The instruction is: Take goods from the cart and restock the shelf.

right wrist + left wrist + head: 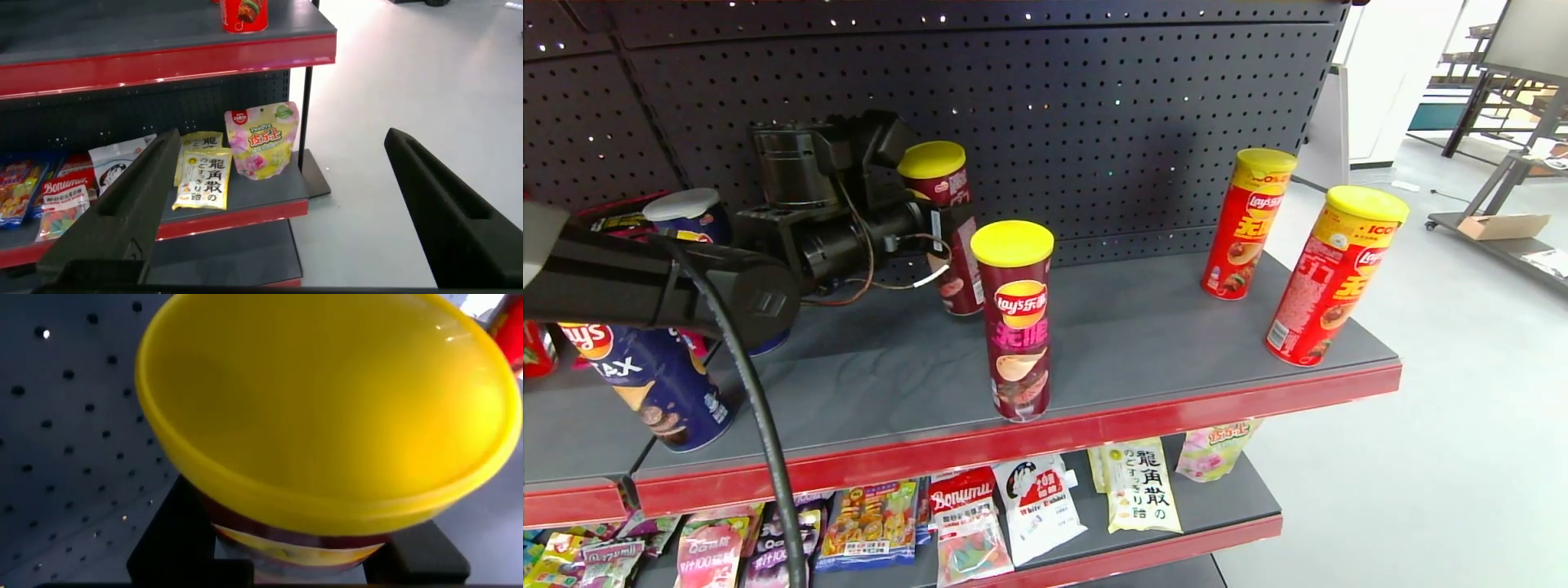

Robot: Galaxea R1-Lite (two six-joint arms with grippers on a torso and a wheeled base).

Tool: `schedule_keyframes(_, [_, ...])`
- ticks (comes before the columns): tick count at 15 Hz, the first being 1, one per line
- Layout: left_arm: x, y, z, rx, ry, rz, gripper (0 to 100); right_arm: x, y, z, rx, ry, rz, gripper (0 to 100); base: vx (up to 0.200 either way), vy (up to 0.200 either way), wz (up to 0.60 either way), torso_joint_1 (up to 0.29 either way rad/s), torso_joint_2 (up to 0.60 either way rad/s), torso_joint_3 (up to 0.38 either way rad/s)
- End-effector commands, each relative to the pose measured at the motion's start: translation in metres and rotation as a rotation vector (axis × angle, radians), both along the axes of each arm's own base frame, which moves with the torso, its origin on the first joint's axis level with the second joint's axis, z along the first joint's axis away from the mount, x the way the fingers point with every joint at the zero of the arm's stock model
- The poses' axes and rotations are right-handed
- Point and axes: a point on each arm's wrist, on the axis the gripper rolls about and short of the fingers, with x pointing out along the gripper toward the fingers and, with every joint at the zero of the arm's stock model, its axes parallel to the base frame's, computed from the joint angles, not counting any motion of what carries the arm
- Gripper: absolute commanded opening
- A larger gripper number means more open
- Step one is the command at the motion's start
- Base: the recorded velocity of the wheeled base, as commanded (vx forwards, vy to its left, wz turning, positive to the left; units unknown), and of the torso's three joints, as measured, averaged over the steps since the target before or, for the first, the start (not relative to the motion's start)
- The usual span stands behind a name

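Observation:
My left gripper (941,235) is shut on a maroon chip can (949,214) with a yellow lid, held near the pegboard at the back of the upper shelf (1143,327). Its base is at or just above the shelf board. Up close, the can's body sits between the dark fingers (176,531). A matching maroon can (1017,318) stands upright at the shelf's front edge. My right gripper (286,204) hangs open and holds nothing, low in front of the lower shelf (237,216).
Two red cans (1245,224) (1331,273) stand at the shelf's right end, and blue cans (658,376) on the left. Snack bags (1135,486) fill the lower shelf, including a pink-green bag (263,139). Open floor lies to the right.

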Motion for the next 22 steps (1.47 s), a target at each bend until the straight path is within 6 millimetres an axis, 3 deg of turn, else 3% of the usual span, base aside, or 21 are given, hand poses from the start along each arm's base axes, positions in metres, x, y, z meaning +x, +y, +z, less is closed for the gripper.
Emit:
schedule_keyframes(1, [0.015, -0.007, -0.007, 0.0, 0.005, -0.003, 0, 0.0, 0.0, 0.0, 0.0, 0.001, 0.001, 100, 0.0, 0.0, 0.0, 0.0, 0.0, 0.0])
schedule_keyframes(10, [0.029, -0.022, -0.029, 0.01, 0.044, -0.028, 0, 0.0, 0.0, 0.0, 0.0, 0.001, 0.001, 100, 0.0, 0.0, 0.0, 0.0, 0.0, 0.0])
schedule_keyframes(22, [0.028, -0.03, -0.032, 0.018, 0.048, -0.047, 0, 0.0, 0.0, 0.0, 0.0, 0.001, 0.001, 100, 0.0, 0.0, 0.0, 0.0, 0.0, 0.0])
